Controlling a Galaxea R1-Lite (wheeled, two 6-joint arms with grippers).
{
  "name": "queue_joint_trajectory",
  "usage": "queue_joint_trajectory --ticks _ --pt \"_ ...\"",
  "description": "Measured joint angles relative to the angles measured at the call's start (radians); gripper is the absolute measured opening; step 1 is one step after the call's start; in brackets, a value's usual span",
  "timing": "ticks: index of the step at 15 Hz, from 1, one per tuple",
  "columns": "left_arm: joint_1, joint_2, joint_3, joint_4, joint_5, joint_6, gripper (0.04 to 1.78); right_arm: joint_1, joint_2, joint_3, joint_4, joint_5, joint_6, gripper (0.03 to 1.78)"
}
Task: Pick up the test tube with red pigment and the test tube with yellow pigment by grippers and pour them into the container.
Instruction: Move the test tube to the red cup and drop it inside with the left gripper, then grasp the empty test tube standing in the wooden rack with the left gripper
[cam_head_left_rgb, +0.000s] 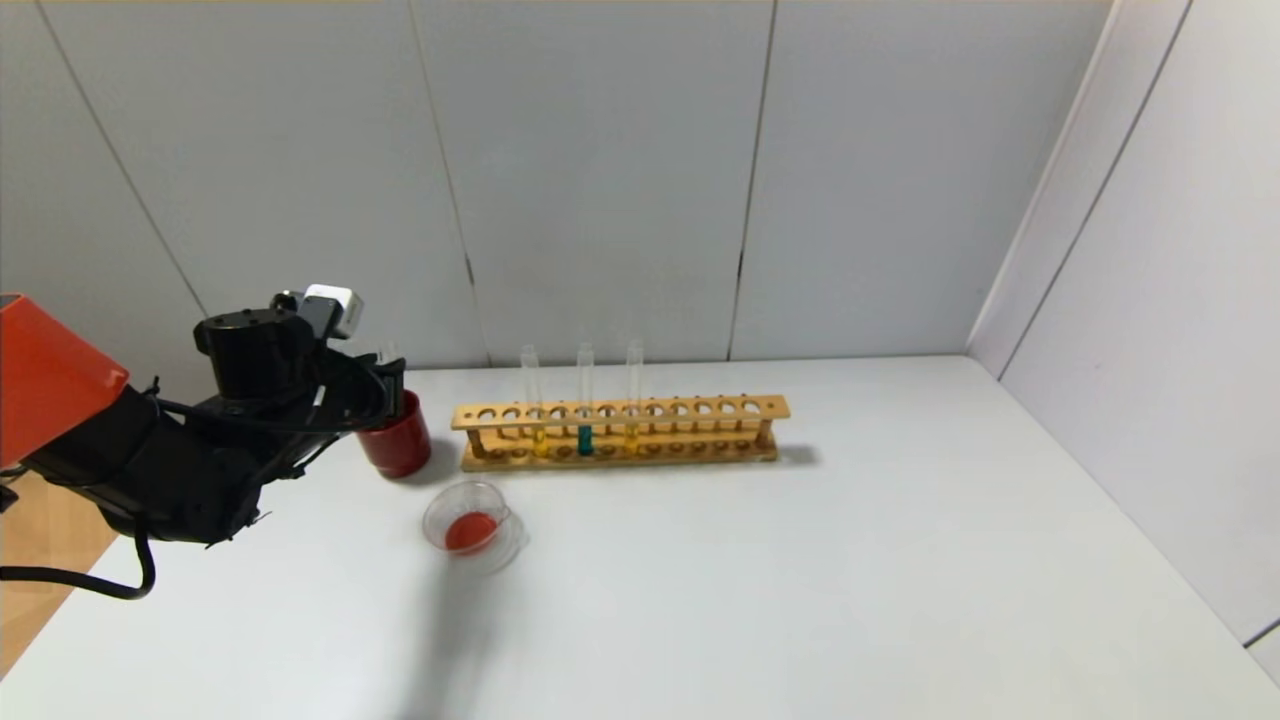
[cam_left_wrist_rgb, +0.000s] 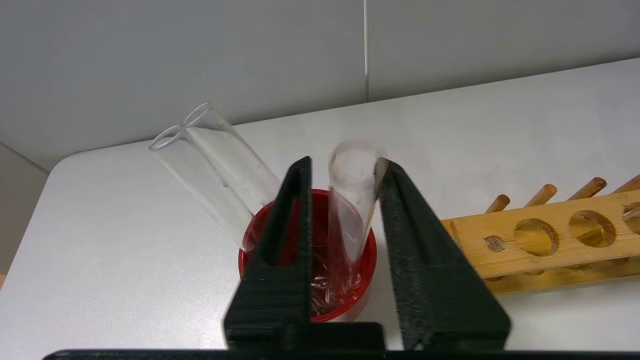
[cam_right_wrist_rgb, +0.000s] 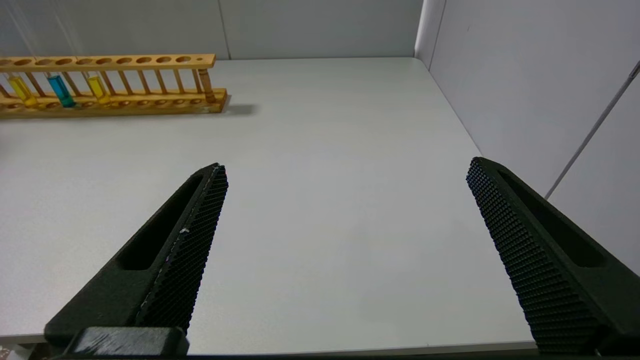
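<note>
L gripper, over the opaque dark red cup at far left, jaws just parted round an emptied clear glass tube. Open fully, lift straight. R gripper wide open. Deep-yellow-liquid glass tube waits in wooden rack.

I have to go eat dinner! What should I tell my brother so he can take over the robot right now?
Left gripper: over the red cup, jaws parted around an empty test tube standing in it.
Right gripper: jaws wide open, idle over bare table.
Done: red liquid is in the container.
Left: both yellow tubes stand in the rack; the yellow is not yet poured.
</note>
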Motion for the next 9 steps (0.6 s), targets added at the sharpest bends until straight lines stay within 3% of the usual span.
queue_joint_trajectory --ticks 5,9 --pt "-0.005 -0.019 0.016 0.000 0.000 0.002 1.37 0.000 0.000 0.000 0.000 0.000 0.000 1.75" --pt "-0.008 -0.051 0.008 0.004 0.000 0.001 1.72 0.000 0.000 0.000 0.000 0.000 0.000 1.75"
